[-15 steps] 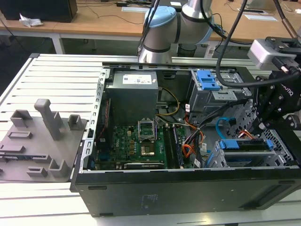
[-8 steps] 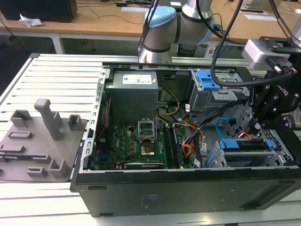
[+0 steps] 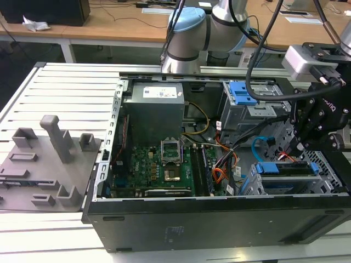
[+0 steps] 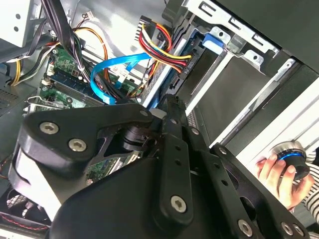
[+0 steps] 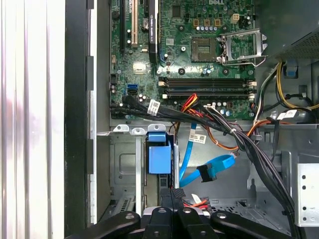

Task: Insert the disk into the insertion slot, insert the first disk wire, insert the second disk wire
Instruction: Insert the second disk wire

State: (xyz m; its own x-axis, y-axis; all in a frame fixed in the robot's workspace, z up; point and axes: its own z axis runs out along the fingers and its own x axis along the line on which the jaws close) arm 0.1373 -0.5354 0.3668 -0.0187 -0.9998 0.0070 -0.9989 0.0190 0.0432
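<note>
Farthest from the gripper (image 3: 299, 145), at the exterior view's left, a grey fixture plate (image 3: 49, 159) lies on the slatted tabletop (image 3: 71, 93) beside the open computer case (image 3: 219, 224). Past the motherboard (image 3: 153, 161), the second disk wire (image 3: 259, 144) loops up close beside the gripper. In the first wrist view its black end plug (image 5: 205, 173) hangs just ahead of the gripper, apparently not seated in anything. The disk (image 3: 288, 167) sits in the insertion slot (image 3: 269, 186) directly beneath the gripper, so that step looks done. The gripper's 2 fingers (image 5: 163, 201) are drawn together with nothing visible between them. I'd judge the wire light, flat and floppy, apt to twist or kink if pinched mid-ribbon. The stiff plug is the 1 sensible place to take it, across its narrow sides. The disk looks rigid, weightier and sensitive to knocks, best pressed or held by its blue plastic frame rather than its bare metal face.
</note>
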